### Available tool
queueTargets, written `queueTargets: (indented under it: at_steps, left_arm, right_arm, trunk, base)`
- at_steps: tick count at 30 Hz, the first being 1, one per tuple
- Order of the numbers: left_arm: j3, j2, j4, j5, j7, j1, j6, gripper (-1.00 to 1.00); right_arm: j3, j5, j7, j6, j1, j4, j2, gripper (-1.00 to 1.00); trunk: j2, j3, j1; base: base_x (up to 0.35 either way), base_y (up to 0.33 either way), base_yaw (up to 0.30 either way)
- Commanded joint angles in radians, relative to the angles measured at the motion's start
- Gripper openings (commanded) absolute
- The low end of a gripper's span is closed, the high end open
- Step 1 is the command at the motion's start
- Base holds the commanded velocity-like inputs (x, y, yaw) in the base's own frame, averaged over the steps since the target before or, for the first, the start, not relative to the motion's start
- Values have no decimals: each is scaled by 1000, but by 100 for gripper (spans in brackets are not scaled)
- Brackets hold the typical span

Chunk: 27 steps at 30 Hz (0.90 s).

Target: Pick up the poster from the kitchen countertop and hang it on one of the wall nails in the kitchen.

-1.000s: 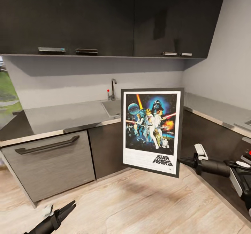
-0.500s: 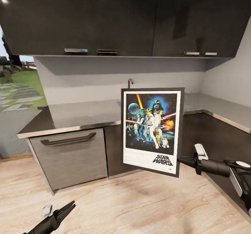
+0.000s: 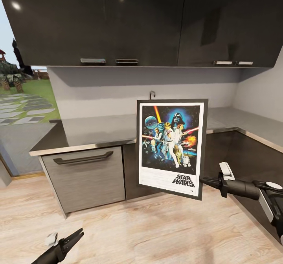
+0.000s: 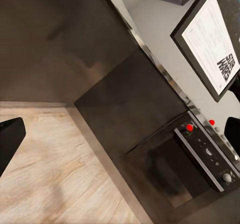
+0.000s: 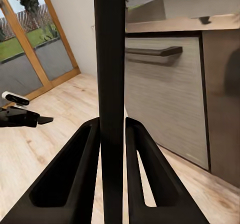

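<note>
The poster [image 3: 171, 148], a black-framed Star Wars print, hangs upright in the air in front of the lower cabinets. My right gripper [image 3: 204, 181] is shut on its lower right frame edge. In the right wrist view that edge [image 5: 112, 59] runs as a dark bar between the two fingers. My left gripper [image 3: 76, 236] is low over the floor, open, with its fingers [image 4: 9, 139] wide apart and nothing between them. Behind the poster lies the pale grey kitchen countertop [image 3: 98, 128]. The wall nails are out of view.
Dark upper cabinets [image 3: 137, 20] hang over the counter, and a faucet [image 3: 152, 95] pokes up behind the poster. Below are a grey drawer front [image 3: 84, 169] and an oven with red knobs [image 4: 200, 151]. A garden opening [image 3: 23, 99] is at the left; the floor is wood [image 3: 137, 228].
The camera has turned left, so the kitchen has slid right in the picture and the garden opening has come in. The poster and both grippers keep their places in view.
</note>
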Motion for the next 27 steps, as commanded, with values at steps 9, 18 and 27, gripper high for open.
queueTargets:
  at_steps: [9, 18, 27]
  left_arm:
    - [-9, 16, 2, 10, -1, 60, -10, 100]
    - [-10, 20, 1, 110, -1, 166, -14, 100]
    - [-11, 16, 1, 130, -1, 176, -15, 100]
  right_arm:
    - [-3, -4, 7, 14, -1, -1, -1, -100]
    - [-2, -4, 7, 14, -1, -1, 0, -100]
    - [-2, -5, 7, 14, -1, -1, 0, -100]
  trunk:
    - [63, 27, -35]
    - [126, 55, -69]
    - [189, 84, -104]
  base:
    - [0, 0, 1]
    - [0, 0, 0]
    - [0, 0, 0]
